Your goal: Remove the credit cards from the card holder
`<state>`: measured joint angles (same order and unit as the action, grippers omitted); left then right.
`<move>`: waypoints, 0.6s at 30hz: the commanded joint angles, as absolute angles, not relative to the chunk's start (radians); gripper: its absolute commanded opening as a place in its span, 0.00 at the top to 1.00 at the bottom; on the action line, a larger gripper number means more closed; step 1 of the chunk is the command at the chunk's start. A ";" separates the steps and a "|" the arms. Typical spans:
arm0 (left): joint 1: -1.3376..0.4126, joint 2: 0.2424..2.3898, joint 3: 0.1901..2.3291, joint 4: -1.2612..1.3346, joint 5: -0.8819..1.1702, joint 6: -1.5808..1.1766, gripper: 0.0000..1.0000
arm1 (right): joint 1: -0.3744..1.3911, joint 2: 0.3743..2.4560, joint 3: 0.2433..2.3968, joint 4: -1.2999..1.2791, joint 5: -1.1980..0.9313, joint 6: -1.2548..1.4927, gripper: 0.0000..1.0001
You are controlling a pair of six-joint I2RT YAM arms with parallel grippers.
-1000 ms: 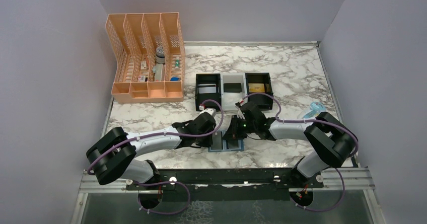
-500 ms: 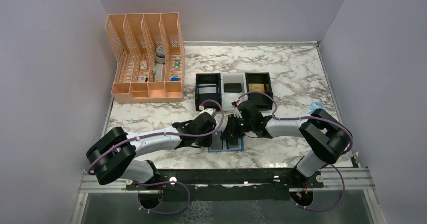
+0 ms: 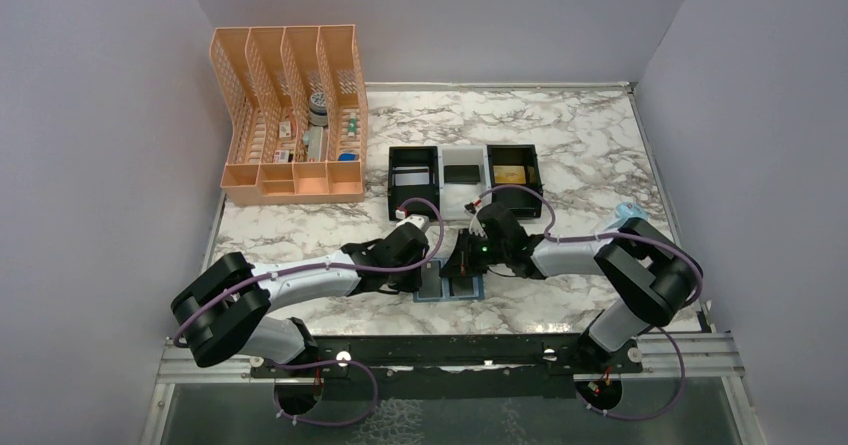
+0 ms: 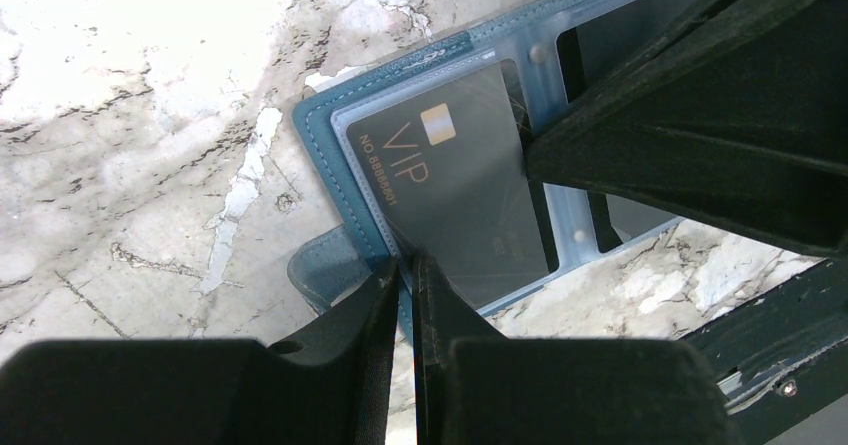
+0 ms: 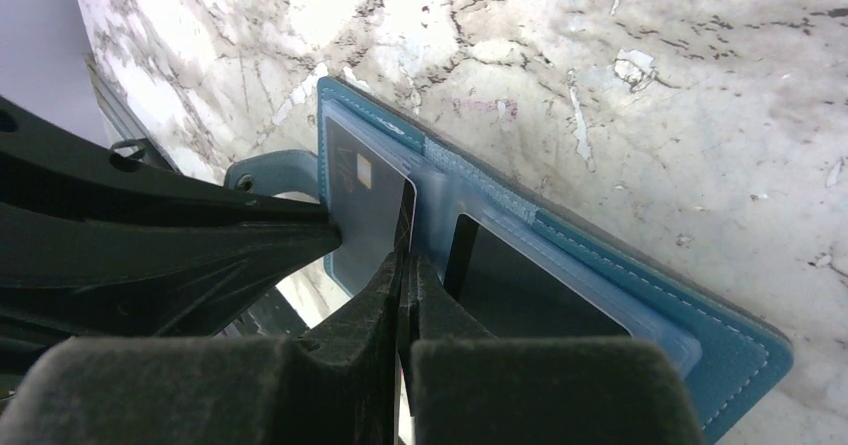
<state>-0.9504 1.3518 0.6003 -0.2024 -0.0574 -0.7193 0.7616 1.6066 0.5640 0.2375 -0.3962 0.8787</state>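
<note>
The teal-blue card holder (image 3: 450,291) lies open on the marble between the two arms. My left gripper (image 3: 428,270) is shut on the card holder's (image 4: 330,155) near-left edge, its tips (image 4: 408,270) pinching the teal border. A black card marked VIP (image 4: 450,175) sits in the left pocket. My right gripper (image 5: 405,265) is shut on the inner edge of that black card (image 5: 365,215), which stands slightly raised from the pocket. A second dark card (image 5: 530,285) fills the right pocket of the card holder (image 5: 650,295). From above, the right gripper (image 3: 462,268) covers the wallet's middle.
A black-and-white three-compartment tray (image 3: 465,149) stands just behind the wallet, with a silver, a black and a gold card in it. An orange mesh file organizer (image 3: 290,115) stands at the back left. A crumpled pale-blue item (image 3: 625,213) lies by the right arm.
The right gripper opened a little, shifted slightly left and then shut on the black card's edge. The left gripper has stayed on the wallet's edge.
</note>
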 commanded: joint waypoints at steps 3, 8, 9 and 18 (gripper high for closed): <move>-0.954 1.362 0.597 -0.215 -0.052 -0.704 0.87 | 0.774 1.521 0.563 0.189 -0.379 0.873 0.99; -0.954 1.361 0.598 -0.218 -0.055 -0.701 0.88 | 0.771 1.504 0.567 0.159 -0.368 0.866 0.99; -0.955 1.362 0.598 -0.219 -0.055 -0.701 0.87 | 0.771 1.502 0.567 0.158 -0.368 0.866 0.99; -0.954 1.358 0.598 -0.221 -0.057 -0.699 0.88 | 0.770 1.495 0.573 0.106 -0.328 0.857 0.99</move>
